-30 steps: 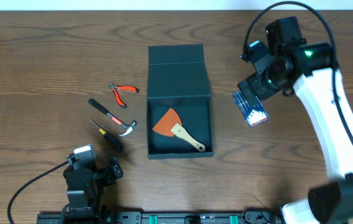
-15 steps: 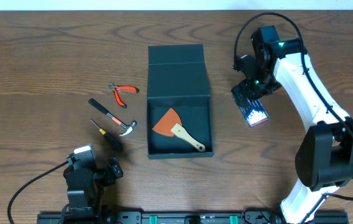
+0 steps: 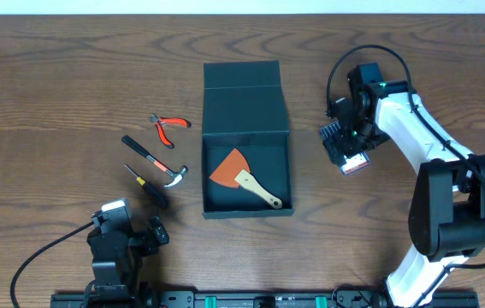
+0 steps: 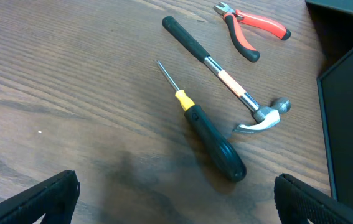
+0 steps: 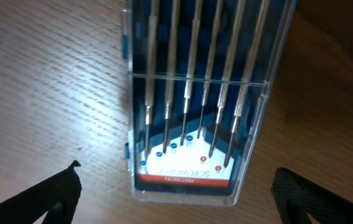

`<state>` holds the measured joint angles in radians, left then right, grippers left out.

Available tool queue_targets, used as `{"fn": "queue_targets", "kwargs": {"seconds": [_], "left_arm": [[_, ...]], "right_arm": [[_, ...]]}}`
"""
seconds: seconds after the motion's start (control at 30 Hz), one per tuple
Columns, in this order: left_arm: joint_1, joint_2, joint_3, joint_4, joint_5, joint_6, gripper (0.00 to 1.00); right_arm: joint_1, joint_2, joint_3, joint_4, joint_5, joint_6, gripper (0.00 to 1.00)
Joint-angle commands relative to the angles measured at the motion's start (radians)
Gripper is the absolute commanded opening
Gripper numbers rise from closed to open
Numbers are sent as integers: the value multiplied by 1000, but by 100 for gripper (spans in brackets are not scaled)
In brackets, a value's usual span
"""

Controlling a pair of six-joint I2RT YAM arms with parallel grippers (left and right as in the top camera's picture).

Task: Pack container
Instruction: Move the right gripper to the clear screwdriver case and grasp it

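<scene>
The container [image 3: 246,103] sits mid-bench, with its flap lid thrown back on the far side and the open well facing up. Inside lies a scraper [image 3: 244,176] with an orange fan-shaped blade and a pale handle that points to the near right corner.

Three tools lie on the bench [image 3: 54,85] left of the container and clear of it. The red-handled pliers [image 4: 251,31] are farthest back. Nearer is a hammer [image 4: 226,81] with its claw head towards the box. A dark-handled screwdriver [image 4: 207,137] lies just beside the hammer and roughly parallel to it. The left arm [image 3: 118,248] is low at the near edge. The left jaws are wide apart and hold nothing, with the screwdriver ahead of them.

The right arm [image 3: 405,120] reaches over a clear case of precision screwdrivers [image 5: 195,93], which lies right of the container and apart from it. The right jaws are spread wide with the case between them. They seem not to touch it, though the wrist view crops the fingertips too tightly to be sure.
</scene>
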<state>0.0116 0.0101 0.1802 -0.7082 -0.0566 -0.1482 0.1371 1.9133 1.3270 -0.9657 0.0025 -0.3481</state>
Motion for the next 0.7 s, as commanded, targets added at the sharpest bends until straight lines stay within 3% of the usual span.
{"fn": "queue_targets", "kwargs": {"seconds": [0.0,0.67], "left_arm": [[5,-6,0,-2,-8,17,99],[5,-6,0,-2,-8,17,99]], "right_arm": [[-26,3,-27,24,23,10,99],[-29,6,-69,140,22,-79,99]]}}
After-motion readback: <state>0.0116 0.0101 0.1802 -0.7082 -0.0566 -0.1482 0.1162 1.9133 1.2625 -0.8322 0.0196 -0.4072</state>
